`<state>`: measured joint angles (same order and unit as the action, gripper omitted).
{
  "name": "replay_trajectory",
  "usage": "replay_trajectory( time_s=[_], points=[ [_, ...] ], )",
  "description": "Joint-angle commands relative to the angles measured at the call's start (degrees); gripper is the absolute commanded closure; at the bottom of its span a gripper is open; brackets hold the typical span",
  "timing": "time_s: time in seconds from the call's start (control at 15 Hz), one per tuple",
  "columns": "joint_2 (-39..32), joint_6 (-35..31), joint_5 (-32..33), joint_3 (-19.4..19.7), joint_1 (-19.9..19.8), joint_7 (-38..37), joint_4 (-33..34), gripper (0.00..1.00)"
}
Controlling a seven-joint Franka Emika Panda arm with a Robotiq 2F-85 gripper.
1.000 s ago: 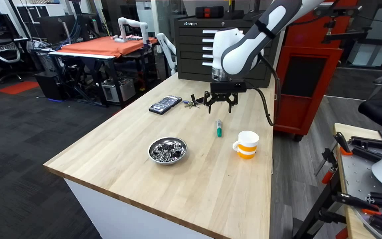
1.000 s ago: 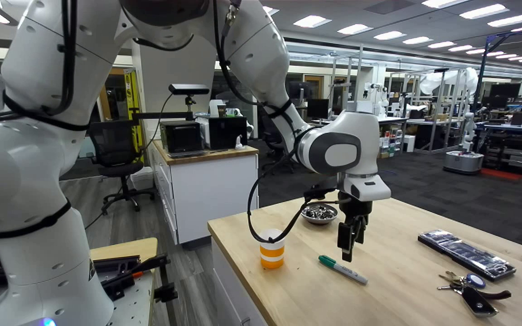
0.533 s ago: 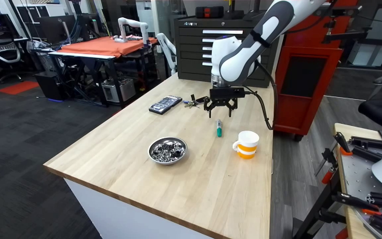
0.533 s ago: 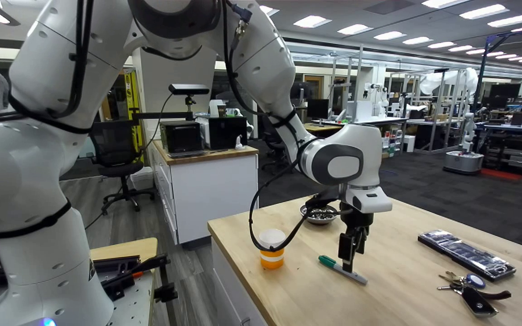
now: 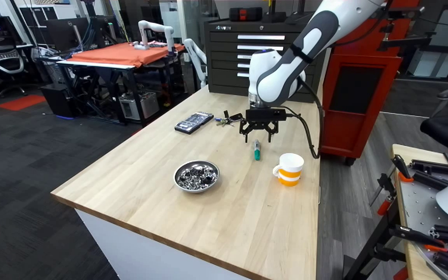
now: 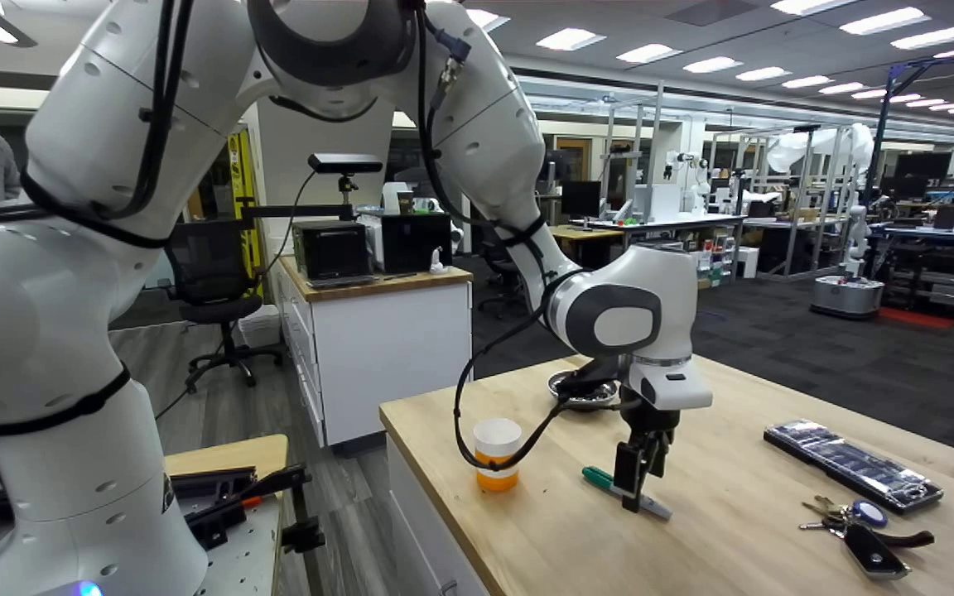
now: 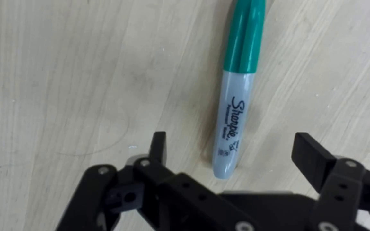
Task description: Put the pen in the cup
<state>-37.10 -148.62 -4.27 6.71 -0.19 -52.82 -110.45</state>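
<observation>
Preferably, the jaws, parted at both sides of the grey end of the pen [image 7: 239,85], which lies inward from the worktop [image 5: 243,225] edge nearest the cup [image 5: 290,170], should sink straight, then close evenly.

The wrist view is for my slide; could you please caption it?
Open gripper above a green-capped Sharpie marker lying on a wooden tabletop.

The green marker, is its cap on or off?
On. The wrist view shows the marker with its green cap snug against the gray body, no writing tip showing.
</observation>
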Motion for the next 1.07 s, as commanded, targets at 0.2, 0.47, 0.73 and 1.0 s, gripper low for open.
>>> replay_trajectory(
  time_s=[0.2, 0.47, 0.73, 1.0],
  points=[
    [-1.6, -3.6, -3.4, 0.6, 0.5, 1.3, -0.3, 0.28],
    [-1.2, -4.3, -4.1, 0.7, 0.6, 1.2, -0.7, 0.53],
    [-0.5, -4.6, -4.1, 1.3, 0.8, 0.9, -1.3, 0.8],
    [0.1, -4.4, -4.5, 1.3, 0.7, 1.1, -1.7, 0.96]
  ],
)
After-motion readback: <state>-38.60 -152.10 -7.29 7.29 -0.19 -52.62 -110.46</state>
